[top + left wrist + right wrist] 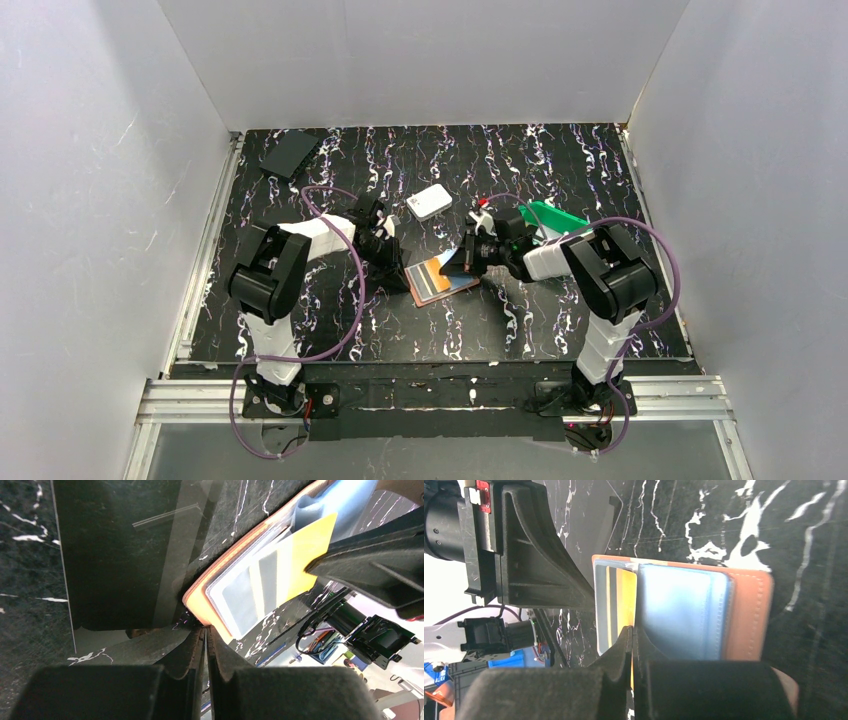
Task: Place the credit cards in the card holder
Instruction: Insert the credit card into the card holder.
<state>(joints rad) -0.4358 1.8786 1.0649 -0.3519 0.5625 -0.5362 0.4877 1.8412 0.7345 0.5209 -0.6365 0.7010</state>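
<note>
The card holder [445,285] lies open mid-table, orange-brown [749,610] with a grey panel and a light-blue panel [679,610]. A yellow credit card [625,595] sits partly inside it, between those panels. My right gripper [632,630] is shut on this card's near edge; from the left wrist the card [305,550] shows under that gripper's fingers [370,565]. My left gripper [205,629] is shut, its tips against the holder's orange rim [200,597] at the left side. From above, the left gripper [392,268] and right gripper [468,258] flank the holder.
A white rounded box [430,202] lies just behind the holder. A green bin [553,217] sits beside the right arm. A flat black object [290,153] rests at the far left corner. White walls enclose the black marbled table [520,330].
</note>
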